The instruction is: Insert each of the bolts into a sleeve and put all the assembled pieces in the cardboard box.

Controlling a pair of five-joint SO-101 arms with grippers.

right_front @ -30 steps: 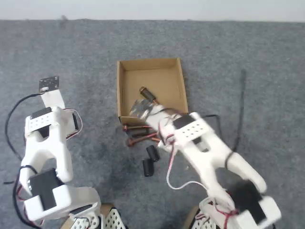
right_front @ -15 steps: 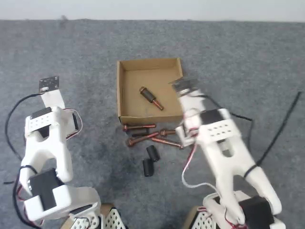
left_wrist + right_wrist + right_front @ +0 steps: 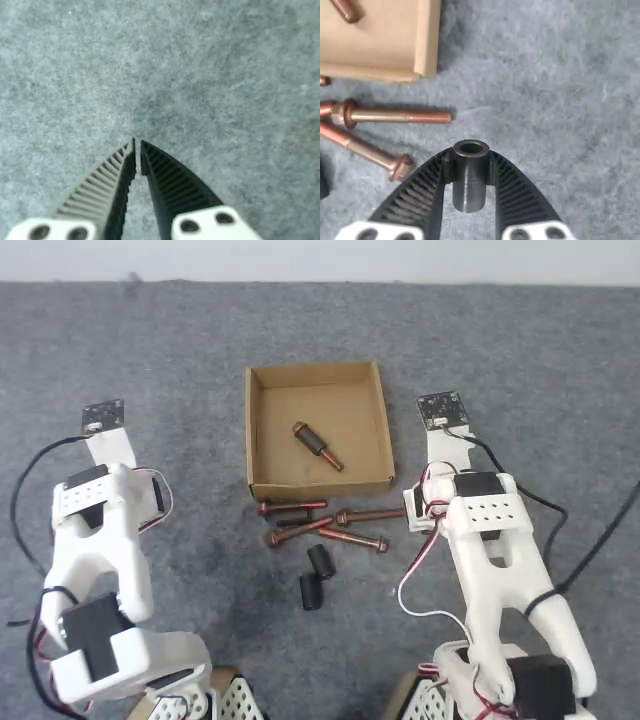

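Swinging back right of the box [image 3: 250, 430], the right pincer [image 3: 469, 156] grips a sleeve [image 3: 469, 187]; left pincer [image 3: 137, 145] is clenched. Box holds one sleeved bolt [image 3: 318, 445].

High view: fixed, up above, looking steeply down on the grey carpet [image 3: 560, 360]. Arm bases sit at the bottom edge and the far table edge at the top. It is wide enough to take in the left arm [image 3: 100, 540], right arm [image 3: 490, 540], cardboard box [image 3: 318, 485] and loose bolts [image 3: 370, 513].

Left wrist view: very close, looking down along the left gripper [image 3: 137, 145] at carpet [image 3: 210, 75].

Right wrist view: close and low, looking along the right gripper [image 3: 470, 150], past the sleeve [image 3: 469, 185] it frames.

Shared by right wrist and high views: box corner [image 3: 426, 40] and nearby bolts [image 3: 395, 116]. Left wrist and high views share carpet.
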